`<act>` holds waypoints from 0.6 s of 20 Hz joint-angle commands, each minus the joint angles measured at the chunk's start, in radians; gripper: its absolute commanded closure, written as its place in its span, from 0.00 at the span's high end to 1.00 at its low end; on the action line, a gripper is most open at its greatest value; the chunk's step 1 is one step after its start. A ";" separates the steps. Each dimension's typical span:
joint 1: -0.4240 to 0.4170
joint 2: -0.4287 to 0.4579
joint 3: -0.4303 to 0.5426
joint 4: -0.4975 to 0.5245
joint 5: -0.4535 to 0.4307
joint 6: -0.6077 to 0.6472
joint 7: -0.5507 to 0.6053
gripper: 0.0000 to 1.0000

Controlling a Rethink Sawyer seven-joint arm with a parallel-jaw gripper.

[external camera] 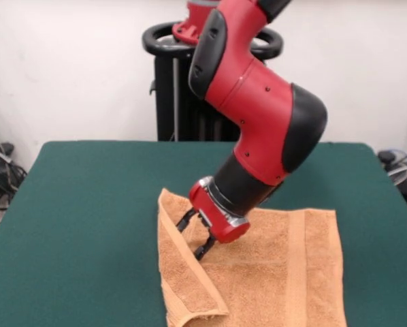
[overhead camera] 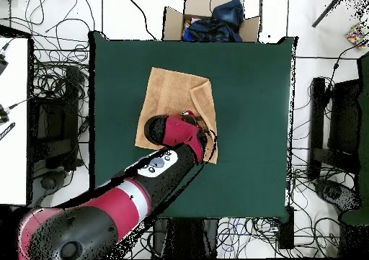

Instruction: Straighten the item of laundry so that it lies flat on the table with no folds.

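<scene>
End effector [external camera: 198, 238] fully open over towel [external camera: 278, 272] on desk [external camera: 81, 204]; folded side flap still needs flattening.

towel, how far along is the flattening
Most of the towel already lies spread flat on the table. In hand: the pincer is down at a strip folded over along one edge; whether it grips the cloth is unclear. Left: turning that flap back out so no fold remains.
</scene>
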 commanded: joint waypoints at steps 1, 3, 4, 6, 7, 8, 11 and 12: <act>0.046 0.156 -0.069 -0.068 0.067 -0.072 0.278 1.00; 0.044 0.150 -0.058 -0.053 0.073 -0.092 0.270 1.00; 0.045 0.146 -0.054 -0.048 0.077 -0.091 0.265 1.00; 0.056 0.159 -0.066 -0.048 0.091 -0.085 0.268 1.00; 0.063 0.167 -0.074 -0.049 0.099 -0.082 0.271 1.00; 0.069 0.178 -0.082 -0.052 0.110 -0.081 0.277 1.00; 0.079 0.188 -0.081 -0.042 0.141 -0.115 0.292 1.00; 0.082 0.185 -0.075 -0.032 0.153 -0.129 0.297 1.00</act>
